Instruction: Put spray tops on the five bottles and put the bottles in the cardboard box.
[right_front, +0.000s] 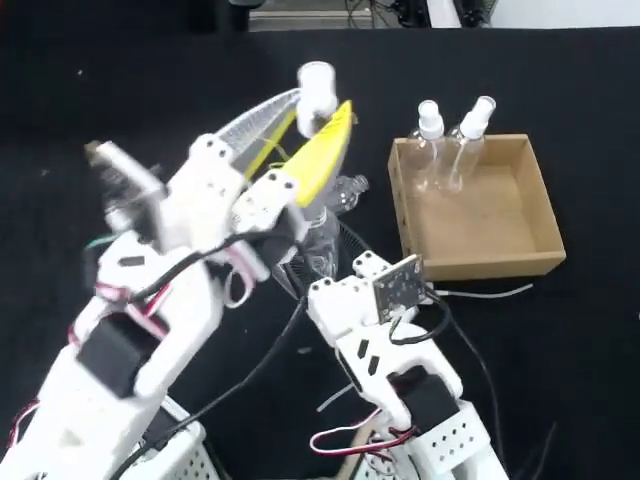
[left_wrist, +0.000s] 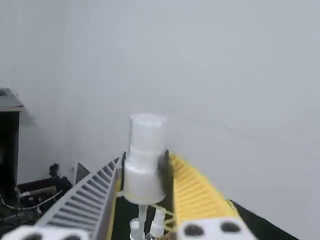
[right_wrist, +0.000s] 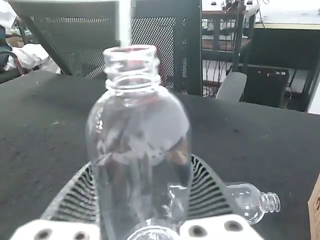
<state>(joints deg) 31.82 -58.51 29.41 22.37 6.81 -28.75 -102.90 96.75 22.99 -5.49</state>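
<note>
My left gripper (right_front: 318, 108) is held high, shut on a white spray top (right_front: 316, 88) between its yellow and grey fingers. In the left wrist view the spray top (left_wrist: 144, 162) stands upright in that gripper (left_wrist: 145, 167), its thin tube hanging below. Under it, my right gripper (right_wrist: 142, 175) is shut on an upright clear bottle (right_wrist: 140, 145) with an open mouth; the tube's tip hangs just above that mouth. From above, this bottle (right_front: 322, 238) is partly hidden by the left arm. The cardboard box (right_front: 480, 265) holds two capped bottles (right_front: 428, 140) (right_front: 468, 135).
A topless clear bottle (right_front: 350, 190) lies on the black table between the grippers and the box, and is the lying bottle (right_wrist: 252, 200) in the right wrist view. A white cable (right_front: 490, 293) runs in front of the box. Chairs and desks stand beyond the table.
</note>
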